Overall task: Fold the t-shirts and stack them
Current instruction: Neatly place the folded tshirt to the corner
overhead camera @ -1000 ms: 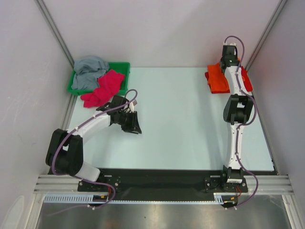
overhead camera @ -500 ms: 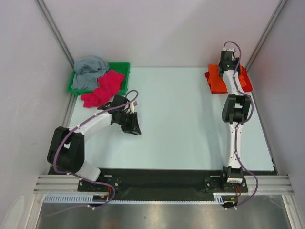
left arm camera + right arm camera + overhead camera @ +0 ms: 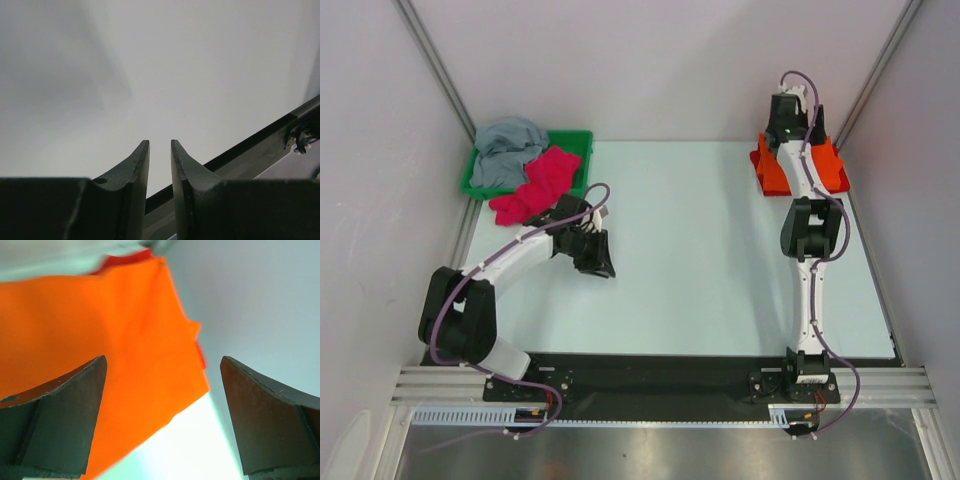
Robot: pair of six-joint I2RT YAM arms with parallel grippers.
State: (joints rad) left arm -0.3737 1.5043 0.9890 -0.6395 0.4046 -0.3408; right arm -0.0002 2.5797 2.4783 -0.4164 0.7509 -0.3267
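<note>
A folded orange t-shirt (image 3: 775,172) lies at the table's far right corner. In the right wrist view this orange t-shirt (image 3: 90,330) covers a red t-shirt (image 3: 125,259), of which only a thin edge shows. My right gripper (image 3: 786,128) (image 3: 163,360) hangs above the stack's back edge, wide open and holding nothing. A magenta pink t-shirt (image 3: 535,185) spills crumpled over the front of a green tray (image 3: 578,138). A grey t-shirt (image 3: 505,150) lies bunched inside it. My left gripper (image 3: 600,262) (image 3: 159,142) sits low over bare table just right of the pink shirt, its jaws slightly apart and empty.
White walls and slanted metal posts close in the left, back and right sides. The black base rail (image 3: 250,145) runs along the table's near edge, close in front of the left gripper. The right arm's links (image 3: 810,230) stretch along the right side.
My right gripper has opened wide, let go of the orange t-shirt and risen toward the back wall. The left arm has shifted only slightly.
</note>
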